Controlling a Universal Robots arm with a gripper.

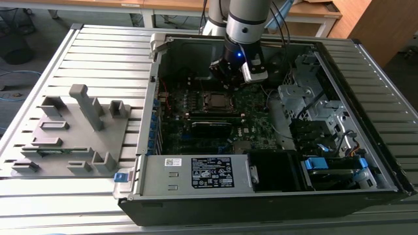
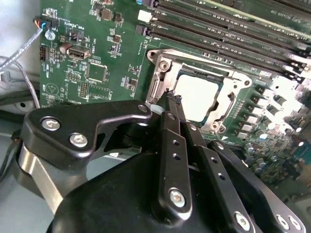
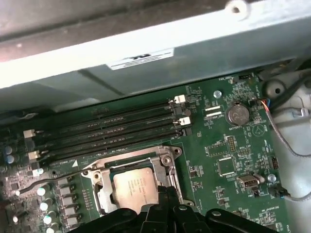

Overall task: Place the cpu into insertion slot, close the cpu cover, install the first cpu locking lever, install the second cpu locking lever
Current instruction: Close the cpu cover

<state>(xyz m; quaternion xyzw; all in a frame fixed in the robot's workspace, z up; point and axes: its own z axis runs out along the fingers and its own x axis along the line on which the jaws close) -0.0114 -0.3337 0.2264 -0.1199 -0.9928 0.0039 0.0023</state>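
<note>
The chip lies flat and square in the socket, with its pale metal top facing up. It appears fully seated, not resting on an edge. The cover, a thin metal frame, lies down over it, so the top of the chip shows through the window and the frame bears on the chip's margins. Judged from this, the cover is closed and serves to press the chip onto the contacts beneath. Whether either locking lever is hooked down cannot be told from these views.

The gripper stands at one edge of the socket, its tips touching or just above the metal rim beside the chip. Its fingers are brought together, with no gap visible between the tips. Whether a thin lever wire is pinched there cannot be told. A narrow tip suits this place, because the parts to be worked are slender and crowded by board components.

The socket sits on the green board, just beside the long black memory slots, which run parallel to one side of it. In the exterior view the arm reaches steeply down into the open computer case. The case lies on its side on a slatted table, which gives access from above. A grey parts rack stands well apart from the case, at the exterior view's left.
</note>
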